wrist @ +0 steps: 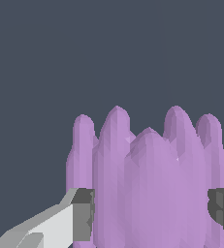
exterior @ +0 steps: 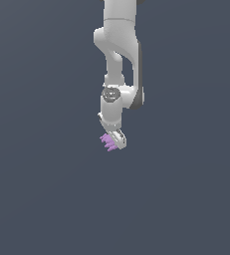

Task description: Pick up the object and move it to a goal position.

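Hand [exterior: 114,141]: clenched on object [exterior: 108,142], pads pressing both flanks. Spikes protruding sideways, clear of fingers. Held beneath down-pointing arm [exterior: 117,55], probably for carrying goalward.

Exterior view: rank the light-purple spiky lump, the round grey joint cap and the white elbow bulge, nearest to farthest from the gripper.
1. Light-purple spiky lump: between the white gripper fingers, poking toward the exterior view's left.
2. Round grey joint cap: above, on the wrist.
3. White elbow bulge: highest, near the frame's top.
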`<control>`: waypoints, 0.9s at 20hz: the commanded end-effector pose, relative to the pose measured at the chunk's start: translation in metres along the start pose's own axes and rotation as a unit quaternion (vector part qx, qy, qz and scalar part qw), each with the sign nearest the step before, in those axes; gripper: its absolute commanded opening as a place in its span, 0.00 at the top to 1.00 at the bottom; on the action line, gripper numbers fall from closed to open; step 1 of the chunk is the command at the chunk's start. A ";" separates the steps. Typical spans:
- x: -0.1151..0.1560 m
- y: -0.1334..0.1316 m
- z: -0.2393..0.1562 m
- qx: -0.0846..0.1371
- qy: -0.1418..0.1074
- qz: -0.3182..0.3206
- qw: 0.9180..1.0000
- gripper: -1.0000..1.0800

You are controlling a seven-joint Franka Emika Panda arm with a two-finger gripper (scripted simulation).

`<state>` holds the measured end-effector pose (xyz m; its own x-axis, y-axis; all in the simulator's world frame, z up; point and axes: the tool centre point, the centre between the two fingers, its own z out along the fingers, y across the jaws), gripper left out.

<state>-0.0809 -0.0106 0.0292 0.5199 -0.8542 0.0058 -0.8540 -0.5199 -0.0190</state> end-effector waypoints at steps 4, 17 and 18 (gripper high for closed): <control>-0.005 -0.009 -0.006 0.000 0.000 -0.001 1.000 1.00; -0.037 -0.077 -0.072 -0.006 0.000 -0.001 1.000 1.00; -0.040 -0.084 -0.079 -0.006 0.000 -0.001 1.000 1.00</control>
<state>-0.0374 0.0574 0.0989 0.5216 -0.8532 0.0048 -0.8531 -0.5216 -0.0083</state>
